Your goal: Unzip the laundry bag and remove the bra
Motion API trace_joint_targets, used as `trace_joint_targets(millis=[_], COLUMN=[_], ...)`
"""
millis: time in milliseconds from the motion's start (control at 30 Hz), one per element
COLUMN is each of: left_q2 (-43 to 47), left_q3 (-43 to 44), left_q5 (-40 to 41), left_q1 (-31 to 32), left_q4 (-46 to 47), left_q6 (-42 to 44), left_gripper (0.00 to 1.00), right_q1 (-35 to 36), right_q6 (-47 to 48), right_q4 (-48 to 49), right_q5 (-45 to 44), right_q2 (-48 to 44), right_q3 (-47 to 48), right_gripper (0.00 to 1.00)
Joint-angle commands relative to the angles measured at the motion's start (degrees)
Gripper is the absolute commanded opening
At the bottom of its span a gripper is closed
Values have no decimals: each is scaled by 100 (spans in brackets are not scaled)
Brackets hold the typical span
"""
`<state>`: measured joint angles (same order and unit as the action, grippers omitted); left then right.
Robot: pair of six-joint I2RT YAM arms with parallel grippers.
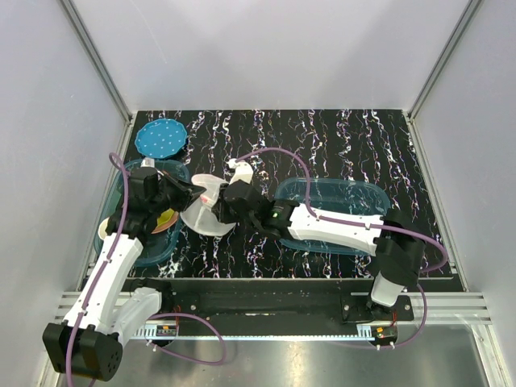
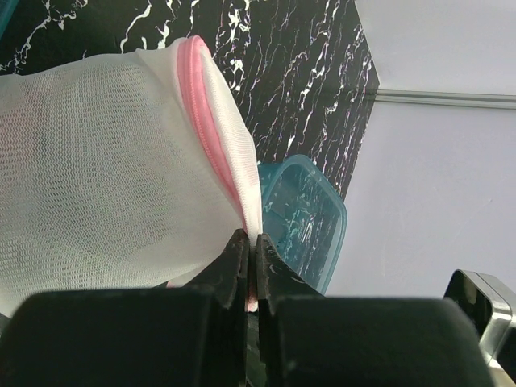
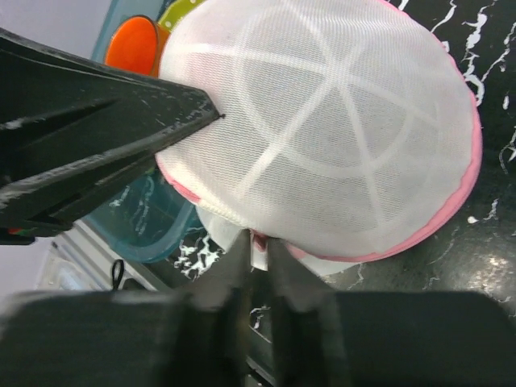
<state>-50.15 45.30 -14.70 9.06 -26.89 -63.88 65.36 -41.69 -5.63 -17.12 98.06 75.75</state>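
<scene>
Top external view: small round white mesh laundry bag (image 1: 201,218) with pink zipper trim (image 2: 206,121) sits between the two hands, directly ahead of the left gripper (image 1: 196,192) and against the tips of the right gripper (image 1: 218,208). Left wrist view: the left gripper's fingers are clenched flat together on the bag's seam edge, pinching white fabric just below the pink trim; the domed mesh half bulges to the left of the fingers. A teal translucent plastic container (image 2: 310,218) lies beyond the fingers to their right, on the black white-veined marble-pattern tabletop (image 2: 298,72). Right wrist view: the right gripper's fingertips converge on a small white tab at the bag's near rim; the image is blurred there, so I cannot tell whether they actually clamp it. The dome with its stitched cross ribs fills the space above those fingers. The left gripper's black body enters from the left, its tip touching the dome. Beyond it, an orange round item (image 3: 133,44) rests in a second teal container (image 3: 149,218).
</scene>
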Motion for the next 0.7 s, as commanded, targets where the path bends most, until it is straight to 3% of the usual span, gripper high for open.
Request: trace_joint_targets(millis=[0,67,433,667], left_q2=[164,164,6,-811], left_q3=[128,120,391,830], left_q5=[-86,-86,-15,-515], left_q1=[8,8,-9,-1], left_q4=[281,281,211,615], left_q6=[16,16,314,736], left_gripper=[0,0,0,0], right_q1=[-103,-120,-445,-612], right_q6=[56,38,-94,-252], right_q4=[106,62,71,-9], right_q5=[-397,-528,-573,-240], right_q2=[55,-32,-1436,-2414], right_q3=[265,204,-1533,-2556], right_gripper=[9,0,0,0])
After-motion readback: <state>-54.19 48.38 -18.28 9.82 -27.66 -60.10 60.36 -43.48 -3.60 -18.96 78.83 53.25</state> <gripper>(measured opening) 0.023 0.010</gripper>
